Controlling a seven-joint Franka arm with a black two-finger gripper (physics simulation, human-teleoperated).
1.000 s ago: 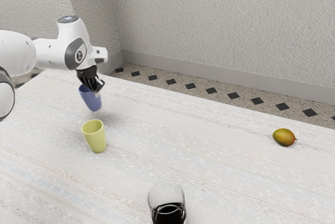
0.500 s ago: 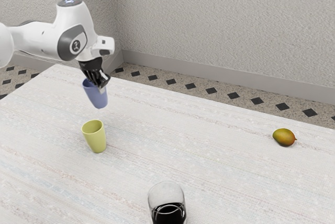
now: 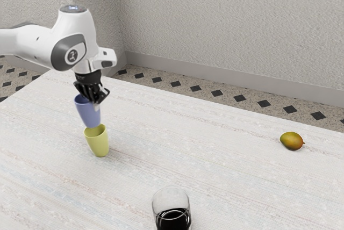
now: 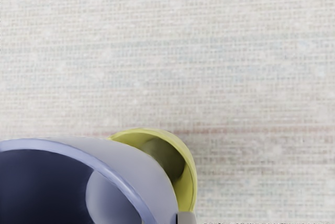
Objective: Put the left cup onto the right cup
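Two cups on my screen. The blue cup (image 3: pixel 87 110) is in the air, tilted, its base right at the mouth of the yellow-green cup (image 3: pixel 97 139), which stands upright on the tabletop (image 3: pixel 215 149) toward the exterior view's left. Whether the two touch, I can't tell.

My claw (image 3: pixel 91 93) is pinching the blue cup by its rim, one finger inside and one outside. The arm (image 3: pixel 64 47) comes in from the exterior view's left, cut off at that edge, hand bent straight down over the cups.

From the wrist, the blue cup (image 4: pixel 120 171) covers much of the yellow-green cup's (image 4: pixel 180 166) opening, and the frame edge cuts the blue one off.

One glass (image 3: pixel 171 208) holding dark liquid stands at the near edge, its lower part cut off. One yellow-green fruit (image 3: pixel 292 141) lies well apart at the exterior view's right; what kind, I can't make out.
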